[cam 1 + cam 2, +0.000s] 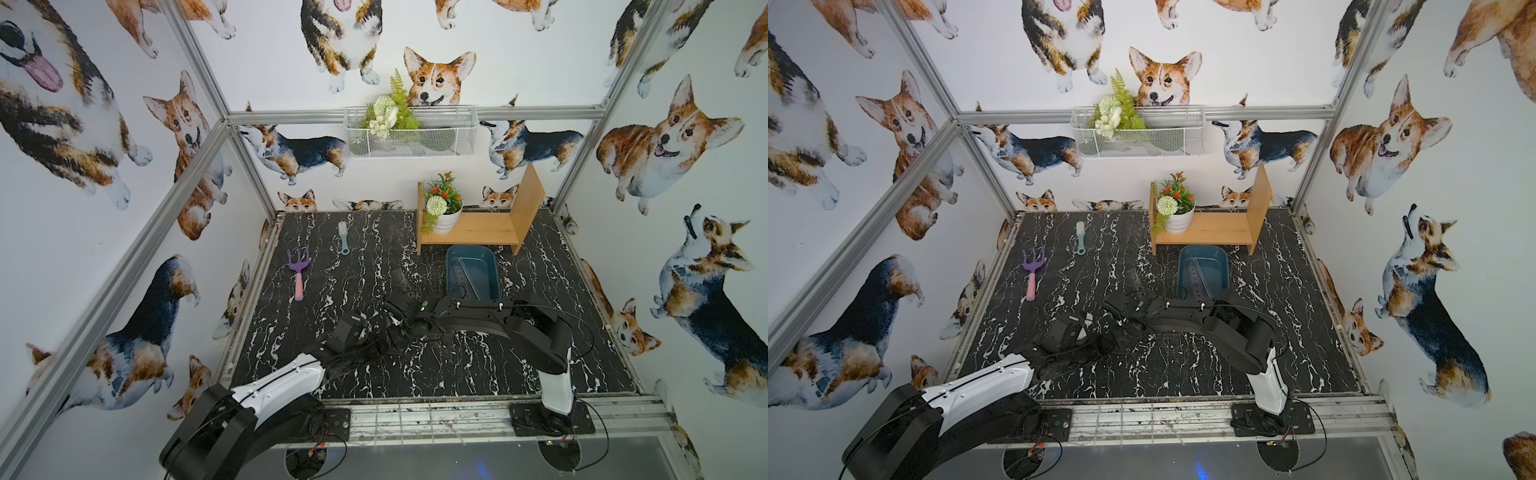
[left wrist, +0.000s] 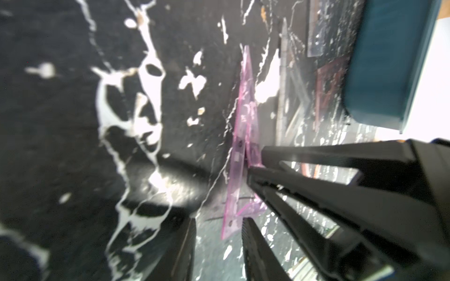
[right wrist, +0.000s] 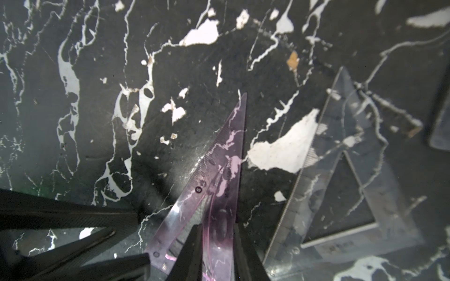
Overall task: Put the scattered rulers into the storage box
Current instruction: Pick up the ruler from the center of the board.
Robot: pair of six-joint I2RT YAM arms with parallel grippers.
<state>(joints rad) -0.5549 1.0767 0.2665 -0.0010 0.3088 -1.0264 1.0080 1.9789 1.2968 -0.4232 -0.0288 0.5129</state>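
Observation:
A purple-tinted triangular set square (image 3: pixel 226 158) is clamped between the fingers of my right gripper (image 3: pixel 218 226), which is shut on it just above the black marble table. In the left wrist view the same purple set square (image 2: pixel 243 121) stands on edge, one corner reaching between the tips of my left gripper (image 2: pixel 219 220). That gripper is open and its fingers do not press the ruler. A clear set square (image 3: pixel 353 182) lies flat beside them. The teal storage box (image 1: pixel 473 270) sits just beyond both grippers with a long clear ruler (image 1: pixel 471 272) inside; the box (image 2: pixel 389 60) also shows close by.
At the back left of the table lie a purple-and-pink toy fork (image 1: pixel 299 270) and a pale blue brush (image 1: pixel 343 237). Behind the box stands a wooden shelf (image 1: pixel 482 228) holding a potted plant (image 1: pixel 444 212). A white wire basket (image 1: pixel 411 133) hangs on the back wall.

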